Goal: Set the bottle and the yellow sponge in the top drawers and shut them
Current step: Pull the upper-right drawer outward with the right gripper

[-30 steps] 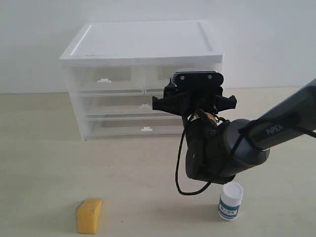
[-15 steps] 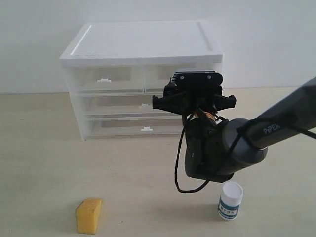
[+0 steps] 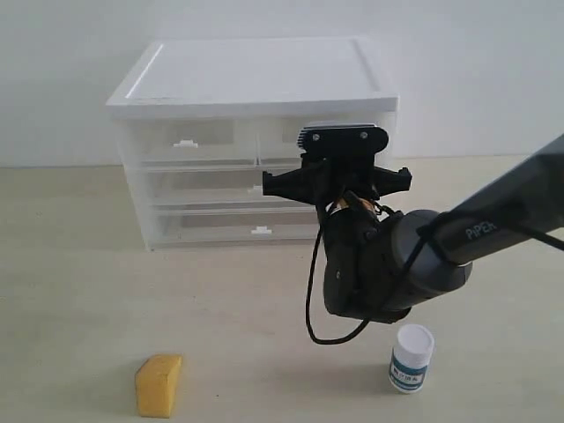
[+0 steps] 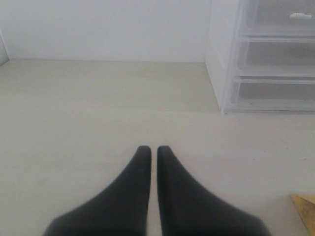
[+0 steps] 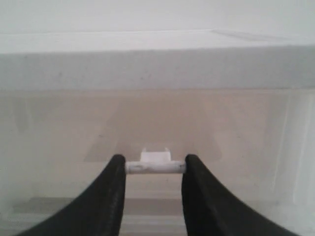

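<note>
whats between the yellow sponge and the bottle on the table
Nothing. In the exterior view the stretch of table from the yellow sponge to the bottle is bare. The wrist views do not show that stretch.

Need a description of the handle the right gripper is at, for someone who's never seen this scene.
Find the white-roofed cabinet at the back of the table; its top row is two half-width drawers. The handle is the small white tab on the right-hand one, seen from the front. Unlike the other tabs, it sits between the right gripper's black fingertips.
</note>
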Tool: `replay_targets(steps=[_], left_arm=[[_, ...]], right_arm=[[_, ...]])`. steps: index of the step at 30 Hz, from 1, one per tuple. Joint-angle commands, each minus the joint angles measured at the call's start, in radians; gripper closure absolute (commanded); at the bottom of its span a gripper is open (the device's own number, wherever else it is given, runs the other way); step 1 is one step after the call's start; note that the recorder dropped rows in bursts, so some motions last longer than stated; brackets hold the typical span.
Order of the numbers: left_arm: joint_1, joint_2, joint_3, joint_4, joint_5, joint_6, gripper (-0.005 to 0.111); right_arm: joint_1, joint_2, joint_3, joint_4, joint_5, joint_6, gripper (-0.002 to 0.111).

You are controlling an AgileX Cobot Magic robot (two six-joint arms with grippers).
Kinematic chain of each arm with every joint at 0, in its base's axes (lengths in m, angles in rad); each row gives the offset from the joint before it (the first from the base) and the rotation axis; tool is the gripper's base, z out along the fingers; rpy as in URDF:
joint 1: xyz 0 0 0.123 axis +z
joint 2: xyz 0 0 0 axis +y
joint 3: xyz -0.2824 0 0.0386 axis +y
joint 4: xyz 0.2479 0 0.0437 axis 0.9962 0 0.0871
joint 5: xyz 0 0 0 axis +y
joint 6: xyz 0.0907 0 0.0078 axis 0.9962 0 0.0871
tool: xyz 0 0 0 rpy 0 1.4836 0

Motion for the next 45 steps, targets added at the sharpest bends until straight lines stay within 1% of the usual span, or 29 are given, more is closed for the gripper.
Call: replay_targets(steps=[1,4,8,14,20,22,23,24,27,29,30,32,37,39,42,43,45], left_arm=[[-0.003,0.003,-0.003,-0.007,-0.012,0.003,0.102],[-0.003,0.003,-0.003,-0.007,-0.012,0.003,0.102],[-0.003,0.003,-0.003,-0.007,-0.012,0.003,0.102],[-0.003,0.003,-0.003,-0.007,-0.012,0.003,0.102],[-0.003,0.003,-0.003,-0.007,-0.012,0.003,0.102],[-0.003,0.003,-0.003,-0.007,-0.012,0.003,0.102],[-0.003,0.003,-0.003,-0.007,-0.012,0.003,0.102],[-0.003,0.003,-0.003,-0.007,-0.012,0.003,0.102],[-0.003,0.003,-0.003,-0.007,-0.012,0.003,0.102],[-0.003,0.003,-0.003,-0.007,-0.012,0.003,0.102],[-0.003,0.003,-0.003,-0.007,-0.012,0.003,0.102],[-0.003,0.003,-0.003,-0.007,-0.012,0.003,0.102],[-0.003,0.003,-0.003,-0.007,-0.012,0.003,0.102],[-0.003,0.003,-0.003,-0.007,-0.012,0.003,0.102],[-0.003,0.003,-0.003,-0.007,-0.012,0.003,0.102],[-0.003,0.003,-0.003,-0.007,-0.012,0.003,0.102],[-0.003,0.003,-0.003,-0.007,-0.012,0.003,0.102]], right_arm=[[0.018,-0.007,-0.004,0.035,-0.006,-0.061,0.107],[0.037,-0.032,0.041,0.037,-0.011,-0.079,0.108],[0.069,-0.098,0.144,0.059,-0.043,-0.070,0.108],[0.168,-0.198,0.279,0.121,-0.079,-0.054,0.108],[0.207,-0.225,0.320,0.175,-0.069,-0.040,0.107],[0.207,-0.225,0.327,0.175,-0.046,-0.026,0.100],[0.207,-0.225,0.328,0.175,-0.046,-0.017,0.094],[0.207,-0.225,0.331,0.176,-0.043,-0.014,0.086],[0.207,-0.225,0.331,0.189,-0.041,-0.005,0.057],[0.207,-0.225,0.331,0.204,-0.041,-0.002,0.040],[0.207,-0.225,0.331,0.211,-0.036,-0.005,0.033],[0.207,-0.226,0.331,0.217,0.000,-0.016,0.026],[0.207,-0.261,0.335,0.219,0.142,-0.038,0.032],[0.208,-0.299,0.359,0.222,0.188,-0.045,0.034],[0.208,-0.380,0.422,0.224,0.264,-0.054,0.034],[0.208,-0.408,0.447,0.218,0.296,-0.067,0.034],[0.208,-0.482,0.483,0.211,0.404,-0.156,0.036]])
